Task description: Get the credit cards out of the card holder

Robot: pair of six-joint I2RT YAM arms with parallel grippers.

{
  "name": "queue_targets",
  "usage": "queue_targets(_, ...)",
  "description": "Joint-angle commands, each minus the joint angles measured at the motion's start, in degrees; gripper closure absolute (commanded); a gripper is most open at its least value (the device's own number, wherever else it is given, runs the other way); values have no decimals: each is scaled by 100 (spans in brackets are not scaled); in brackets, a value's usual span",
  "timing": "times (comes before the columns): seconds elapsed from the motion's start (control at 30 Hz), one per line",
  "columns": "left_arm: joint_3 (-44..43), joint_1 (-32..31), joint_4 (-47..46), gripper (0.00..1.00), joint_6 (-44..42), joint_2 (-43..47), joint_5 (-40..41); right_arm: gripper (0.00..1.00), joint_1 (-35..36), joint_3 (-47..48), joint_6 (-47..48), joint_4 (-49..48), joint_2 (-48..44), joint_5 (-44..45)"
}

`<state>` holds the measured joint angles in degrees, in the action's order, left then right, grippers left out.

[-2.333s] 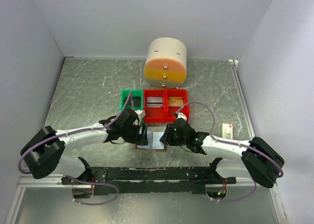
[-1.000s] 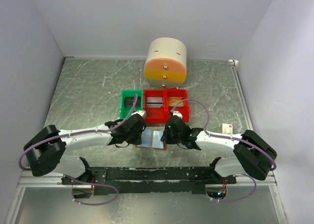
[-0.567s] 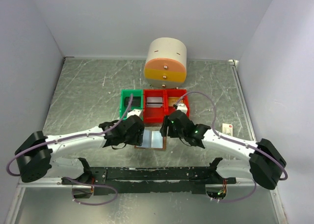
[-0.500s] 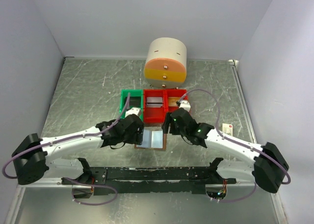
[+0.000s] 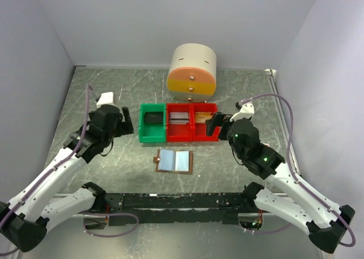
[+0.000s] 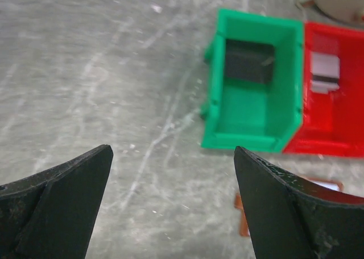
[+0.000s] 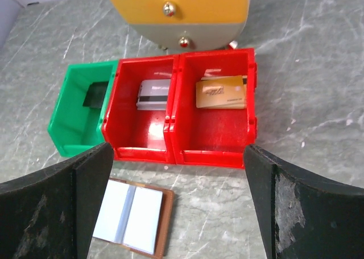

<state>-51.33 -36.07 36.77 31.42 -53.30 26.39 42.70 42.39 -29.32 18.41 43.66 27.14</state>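
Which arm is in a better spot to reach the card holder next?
Probably the right arm. The right gripper, open, looks down on the whole holder; the left gripper, also open, sees only its corner. Both seem about equally far from it.

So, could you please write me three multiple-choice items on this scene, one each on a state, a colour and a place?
1. The wallet is: A. lying open; B. folded shut; C. standing on edge.
2. The bin holding the dark card is: A. red; B. green; C. blue.
3. The gold card lies: A. in the wallet; B. under the wallet; C. in a red bin.

Answers: 1 A, both pale inner panels face up. 2 B, the right wrist view shows that card in the green one. 3 C, it rests in the rightmost bin of the row.
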Motion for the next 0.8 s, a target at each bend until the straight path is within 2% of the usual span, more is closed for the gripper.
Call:
queue_targets(0.0,-228,708,159,0,-546,329,-30,0,-20,367,146,623,-140,453)
queue_targets(0.13,-539,712,620,0,-48,547,361,0,-24,694,-536,1494,-54,903)
queue_targets(0.2,-651,707,793,0,62,704,402,0,-25,730,-566,1647,-66,940)
queue_targets(0.47,-910,712,475,0,-334,1519,238,0,-24,1320,541,1394,-259,688)
queue_targets(0.6,-1076,712,503,0,-467,1477,164,0,-22,1459,1067,1127,-400,529)
queue_targets(0.77,-1190,709,719,0,-368,1185,264,0,-24,1580,1202,1161,-408,647)
